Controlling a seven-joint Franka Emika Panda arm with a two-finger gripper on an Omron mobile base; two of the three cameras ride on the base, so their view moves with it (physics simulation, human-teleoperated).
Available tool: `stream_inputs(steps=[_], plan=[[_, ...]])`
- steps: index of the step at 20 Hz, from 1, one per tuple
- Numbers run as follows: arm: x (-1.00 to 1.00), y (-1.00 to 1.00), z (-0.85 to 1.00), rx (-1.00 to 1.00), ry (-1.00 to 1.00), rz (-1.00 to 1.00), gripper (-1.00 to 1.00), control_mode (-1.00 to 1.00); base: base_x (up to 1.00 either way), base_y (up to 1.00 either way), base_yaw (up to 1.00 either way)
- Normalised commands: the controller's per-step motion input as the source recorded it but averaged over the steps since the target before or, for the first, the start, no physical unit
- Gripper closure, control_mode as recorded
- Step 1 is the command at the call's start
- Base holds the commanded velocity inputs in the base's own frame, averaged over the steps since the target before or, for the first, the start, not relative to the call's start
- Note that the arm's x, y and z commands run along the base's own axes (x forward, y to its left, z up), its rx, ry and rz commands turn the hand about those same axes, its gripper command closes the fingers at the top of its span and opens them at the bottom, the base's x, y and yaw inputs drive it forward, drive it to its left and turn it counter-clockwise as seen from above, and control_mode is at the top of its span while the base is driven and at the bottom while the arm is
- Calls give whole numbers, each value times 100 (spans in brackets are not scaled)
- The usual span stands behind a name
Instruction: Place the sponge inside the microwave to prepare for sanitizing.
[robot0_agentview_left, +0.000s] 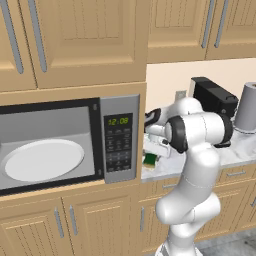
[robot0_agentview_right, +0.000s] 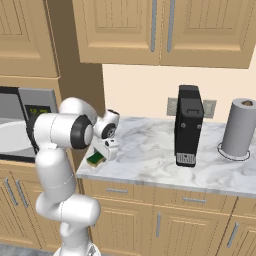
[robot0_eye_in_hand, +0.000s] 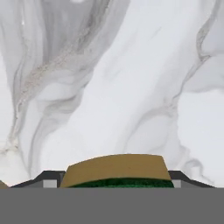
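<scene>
1. We are seeing the sponge (robot0_eye_in_hand: 117, 171) sitting between our hand's (robot0_eye_in_hand: 114, 183) fingers, which are clamped on it at the marble bench's (robot0_agentview_right: 150, 150) left end.
2. The microwave (robot0_agentview_left: 65, 142) is standing open just left, white plate (robot0_agentview_left: 42, 159) inside.

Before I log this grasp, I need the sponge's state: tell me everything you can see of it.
The sponge is a small rectangular block, dark green on one face with a yellowish-tan layer beside it, and looks soft and matte. It sits at the left end of the marble counter, close to the microwave, directly under the gripper. In the hand view it lies between the two dark fingertips, tan layer towards the camera. Whether the jaws already press it cannot be told.
</scene>
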Motion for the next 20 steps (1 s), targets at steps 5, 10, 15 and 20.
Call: stream_inputs(steps=[5, 10, 15, 20], plan=[[0, -77, 26, 0, -5, 0, 100, -100, 0, 0, 0], [-16, -67, 58, 0, -3, 0, 100, -100, 0, 0, 0], [-29, -19, 92, 0, 0, -4, 100, -100, 0, 0, 0], [-68, 5, 65, -9, -17, -2, 100, -100, 0, 0, 0]])
